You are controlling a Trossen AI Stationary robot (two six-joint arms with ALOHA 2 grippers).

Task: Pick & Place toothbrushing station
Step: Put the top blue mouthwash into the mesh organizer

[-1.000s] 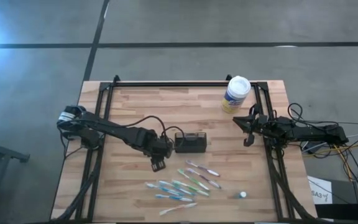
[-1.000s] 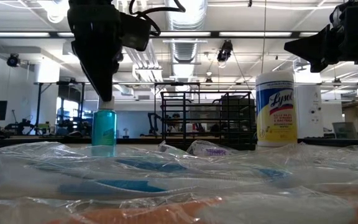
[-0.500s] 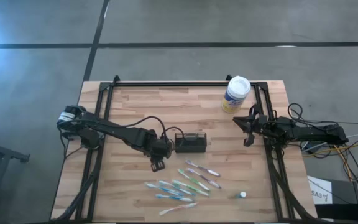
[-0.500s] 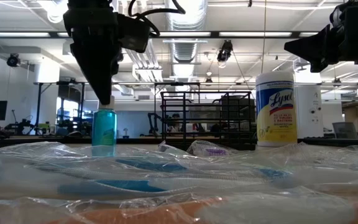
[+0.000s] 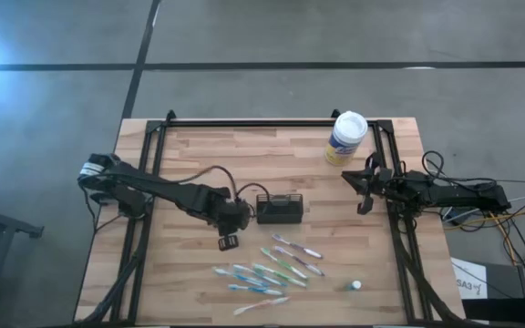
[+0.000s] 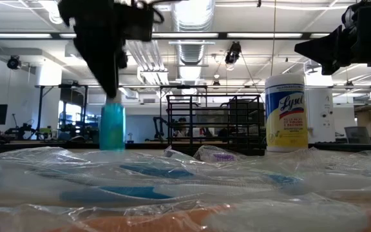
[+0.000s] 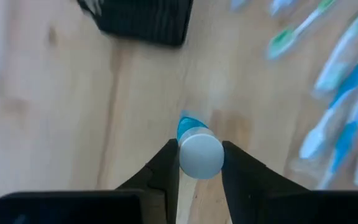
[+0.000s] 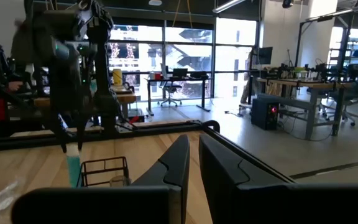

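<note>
Room: open lab w/ ceiling ducts, strip lights and benches was seen beyond the table in the low view.
Surface: wooden butcher-block table in a black frame, on a grey concrete floor.
Task item: toothbrushing station, a small black holder, was found near table centre, upright, untouched; also seen in the left wrist view and as a wire-like black frame in the right wrist view.
Left gripper: was positioned just beside the station, on its left-arm side, pointing down. Fingers were clamped on the white cap of a small teal bottle, one finger on each side of the cap; held by the top, prob. so the bottle hangs upright for placing. In the low view the bottle hung under the gripper; whether its base touched the table couldn't be told.
Right gripper: was parked at the table's right rail, well apart from the station; fingers drawn together, nothing held.
Toothbrushes: a loose scatter, wrapped in clear plastic, was left near the front edge, betw. station and edge.
Other: Lysol wipes canister stood at the back right; a small white-capped item sat front right.
Judgement: the bottle is likely being picked up from beside the station.
</note>
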